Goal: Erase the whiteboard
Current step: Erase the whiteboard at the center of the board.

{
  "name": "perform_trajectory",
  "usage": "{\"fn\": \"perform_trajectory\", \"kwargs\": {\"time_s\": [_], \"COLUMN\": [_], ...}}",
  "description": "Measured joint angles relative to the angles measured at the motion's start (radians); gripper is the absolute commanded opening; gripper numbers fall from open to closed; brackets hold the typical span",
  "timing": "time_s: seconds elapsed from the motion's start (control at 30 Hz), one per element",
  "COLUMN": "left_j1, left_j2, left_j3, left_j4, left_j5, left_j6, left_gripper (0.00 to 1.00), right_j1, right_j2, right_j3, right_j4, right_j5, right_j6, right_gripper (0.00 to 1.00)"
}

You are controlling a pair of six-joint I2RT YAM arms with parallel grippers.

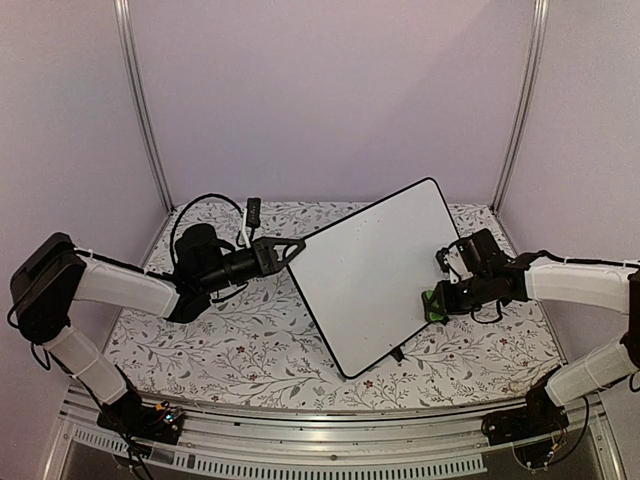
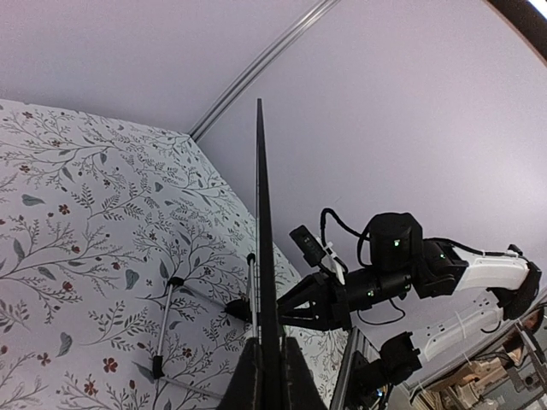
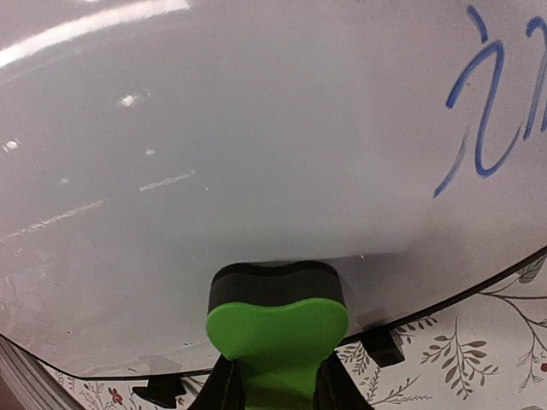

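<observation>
- Green eraser (image 3: 275, 329) up close, clenched in the right gripper (image 3: 275, 386), felt against the whiteboard (image 1: 370, 270).
- It stands tilted mid-table, right of centre; the left gripper (image 1: 297, 250) grips its left edge.
- Mostly clean, I'd say. Blue writing (image 3: 483, 111) is left to wipe.
- Flowered table (image 1: 220, 340) underneath.

**Whiteboard Between Two Grippers, Mid-Table**

The whiteboard (image 1: 372, 275) stands on the table (image 1: 230, 350), just right of centre. The left gripper (image 1: 297, 250) clamps the board's rim at its 9 o'clock corner. At the board's 4 o'clock edge, the right gripper (image 1: 432, 305) holds an eraser (image 3: 275, 329) against the face, just inside the rim. Marker writing (image 3: 487, 102) lies at 2 o'clock from the eraser.
</observation>
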Motion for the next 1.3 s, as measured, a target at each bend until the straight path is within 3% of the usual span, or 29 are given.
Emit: {"fn": "perform_trajectory", "kwargs": {"time_s": [0.23, 0.67, 1.07, 1.3], "left_j1": [0.000, 0.000, 0.000, 0.000], "left_j2": [0.000, 0.000, 0.000, 0.000], "left_j3": [0.000, -0.001, -0.001, -0.001], "left_j4": [0.000, -0.002, -0.003, -0.002], "left_j5": [0.001, 0.013, 0.008, 0.012], "left_j6": [0.003, 0.009, -0.005, -0.001], "left_gripper": [0.00, 0.00, 0.00, 0.00], "right_j1": [0.006, -0.121, -0.122, -0.122], "right_j2": [0.008, 0.047, -0.009, -0.008], "right_j3": [0.024, 0.155, -0.013, -0.010], "right_j4": [-0.030, -0.027, -0.010, -0.044], "right_j5": [0.029, 0.071, 0.037, 0.034], "right_j6": [0.007, -0.039, -0.050, -0.046], "right_gripper": [0.00, 0.00, 0.00, 0.00]}}
